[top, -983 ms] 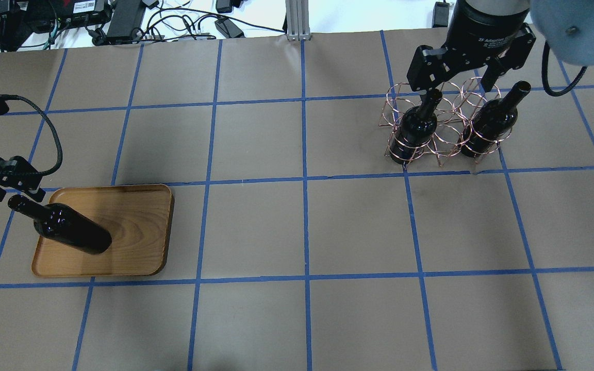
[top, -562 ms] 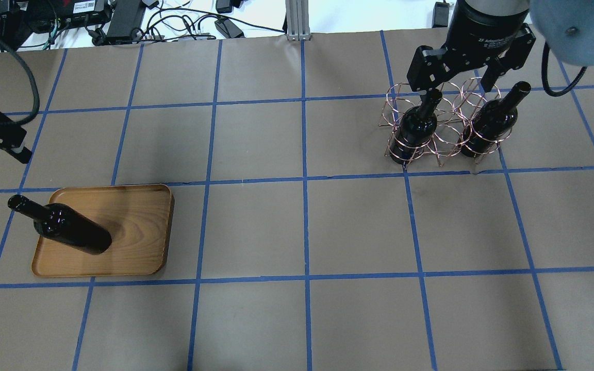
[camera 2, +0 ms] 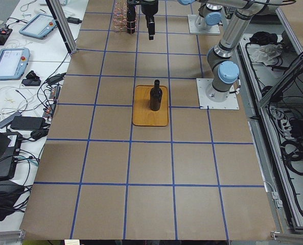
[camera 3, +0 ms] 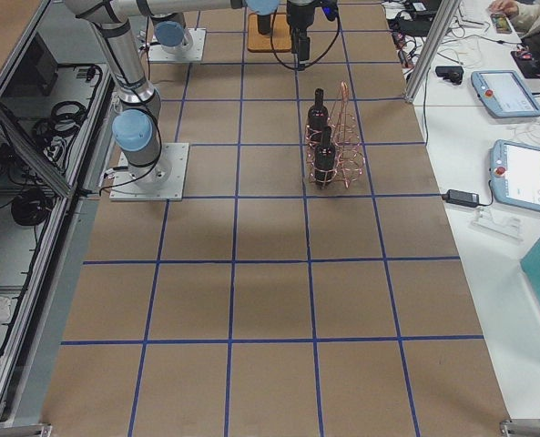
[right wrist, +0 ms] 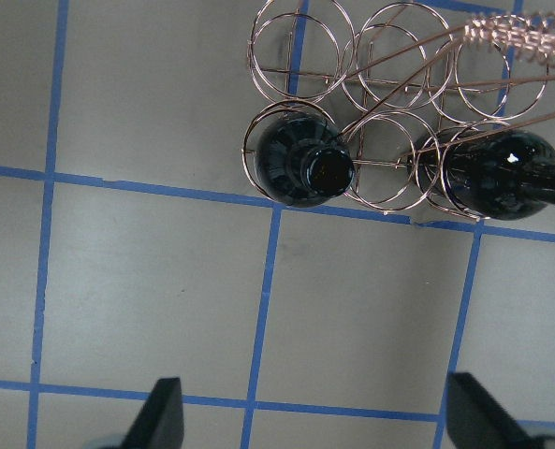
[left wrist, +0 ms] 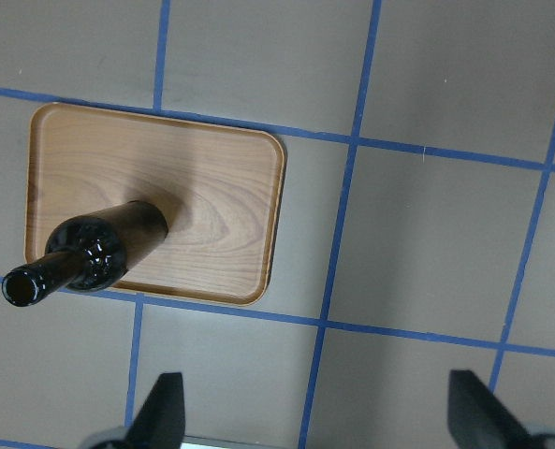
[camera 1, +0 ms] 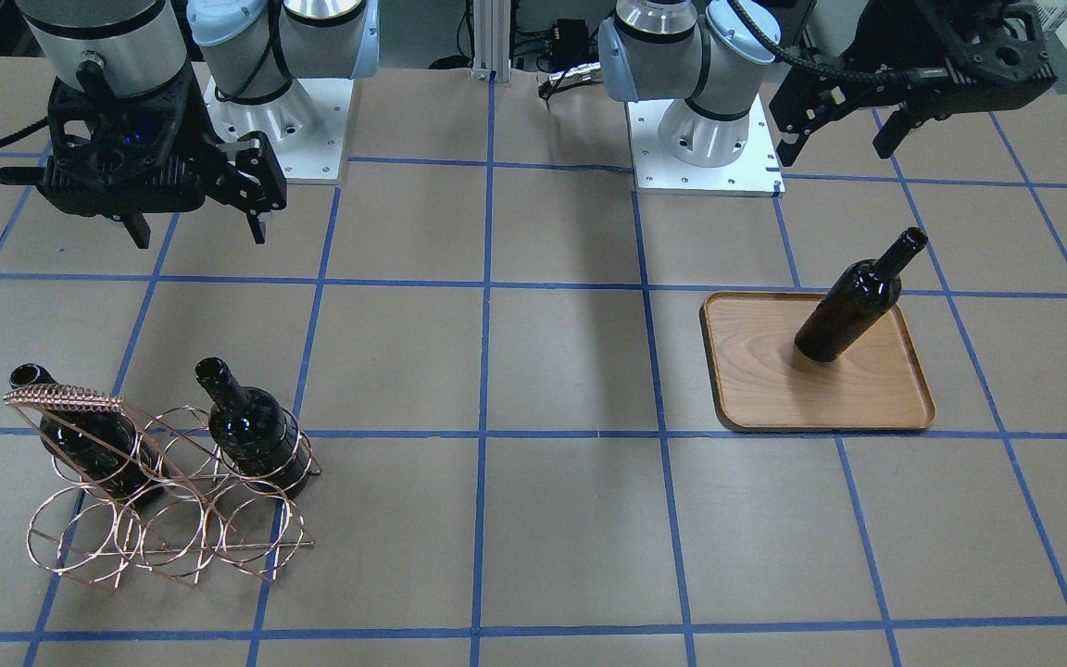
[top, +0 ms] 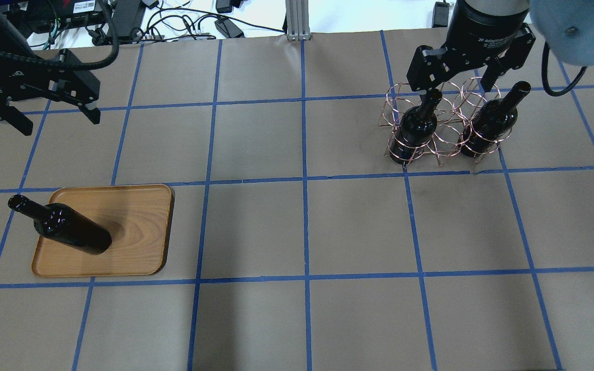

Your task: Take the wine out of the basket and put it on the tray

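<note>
Dark wine upright on tray | left gripper spread, well apart

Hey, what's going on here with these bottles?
Two robot arms are moving wine bottles from a wire basket to a tray. One bottle stands on the tray; the left gripper hangs open and empty, clear of it. A second bottle and a third bottle sit in the basket, and the right gripper hovers open near them.

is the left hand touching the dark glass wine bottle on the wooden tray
Apart. The overhead view shows the left hand open and well clear of the dark glass wine bottle, which stands on the light-brown wooden tray.
</note>
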Action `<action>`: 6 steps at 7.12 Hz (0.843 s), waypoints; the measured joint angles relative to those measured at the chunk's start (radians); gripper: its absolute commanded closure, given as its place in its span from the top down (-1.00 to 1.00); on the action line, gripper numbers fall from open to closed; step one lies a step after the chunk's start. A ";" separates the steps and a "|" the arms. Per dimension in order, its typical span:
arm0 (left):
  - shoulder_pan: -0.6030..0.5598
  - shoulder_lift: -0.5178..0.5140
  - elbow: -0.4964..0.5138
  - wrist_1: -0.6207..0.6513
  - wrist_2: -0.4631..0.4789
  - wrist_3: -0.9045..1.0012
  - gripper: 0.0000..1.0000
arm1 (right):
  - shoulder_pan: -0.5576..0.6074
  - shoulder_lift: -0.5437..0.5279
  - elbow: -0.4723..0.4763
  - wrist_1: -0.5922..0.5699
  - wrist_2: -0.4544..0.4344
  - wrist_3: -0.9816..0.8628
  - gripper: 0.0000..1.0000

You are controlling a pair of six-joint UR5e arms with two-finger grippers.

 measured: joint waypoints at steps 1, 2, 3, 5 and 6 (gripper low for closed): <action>-0.020 -0.001 0.002 0.000 0.002 -0.023 1.00 | 0.001 -0.001 0.000 0.000 0.001 0.000 1.00; -0.030 -0.002 0.003 -0.001 0.003 -0.031 1.00 | 0.001 -0.002 0.001 0.001 0.000 0.000 1.00; -0.035 -0.002 0.003 -0.001 0.003 -0.034 1.00 | 0.001 -0.002 0.001 0.001 0.000 0.000 1.00; -0.037 -0.003 0.003 -0.003 0.005 -0.035 1.00 | 0.001 -0.003 0.001 0.000 0.004 0.000 1.00; -0.038 -0.002 0.003 -0.004 0.005 -0.035 1.00 | 0.001 -0.003 0.000 0.000 0.004 0.000 1.00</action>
